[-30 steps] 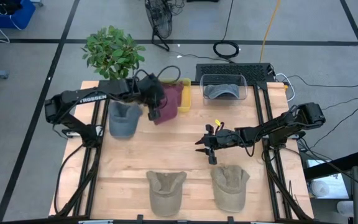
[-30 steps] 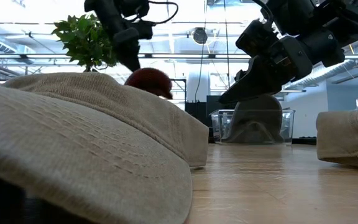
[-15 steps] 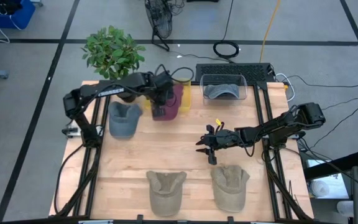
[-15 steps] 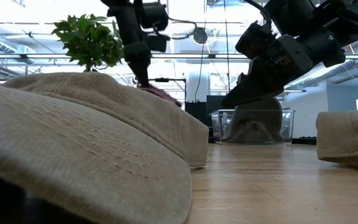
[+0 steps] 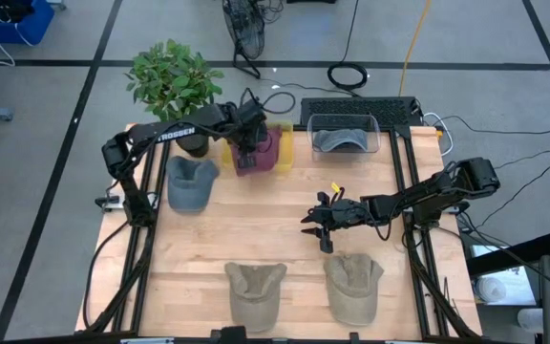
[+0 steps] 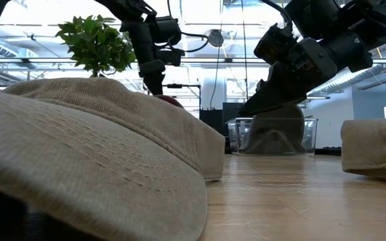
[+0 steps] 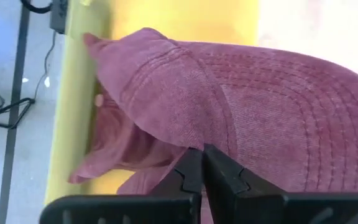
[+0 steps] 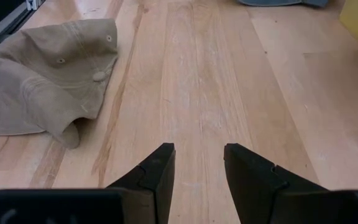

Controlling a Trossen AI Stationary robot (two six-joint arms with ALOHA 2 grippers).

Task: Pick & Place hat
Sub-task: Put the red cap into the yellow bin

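**Maroon hat over the yellow bin, release pending**

Wood table (image 5: 256, 229) fills the middle of the high view, grey floor around it, a potted plant (image 5: 173, 78) at upper left, a keyboard past the top edge. Caps are scattered: a grey cap (image 5: 189, 183) at left, two tan caps (image 5: 255, 292) along the bottom edge, another grey one inside a clear box (image 5: 343, 134) at top centre.

My left gripper (image 5: 245, 156) is up at the top of the table, over the yellow bin (image 5: 282, 148), jaws pressed together and pinching the maroon hat (image 5: 259, 153). In the left wrist view the fingertips meet on a fold of the hat (image 7: 260, 118), and yellow bin wall shows behind and beside the cloth. The hat looks draped into or onto the bin; cannot tell if it already rests on the bin floor. In the low view only a sliver of maroon shows behind the big tan cap in front.

My right gripper (image 5: 319, 226) waits mid-table, jaws spread, nothing between them, just above the right tan cap (image 5: 353, 287). The right wrist view shows bare wood between the fingers and a tan cap off to the upper left.

Step, as I judge it: placing the hat, end of the carry. Next move should be to open the left jaws so the hat drops in the bin, then lift straight up so the cloth doesn't snag and get pulled back out.
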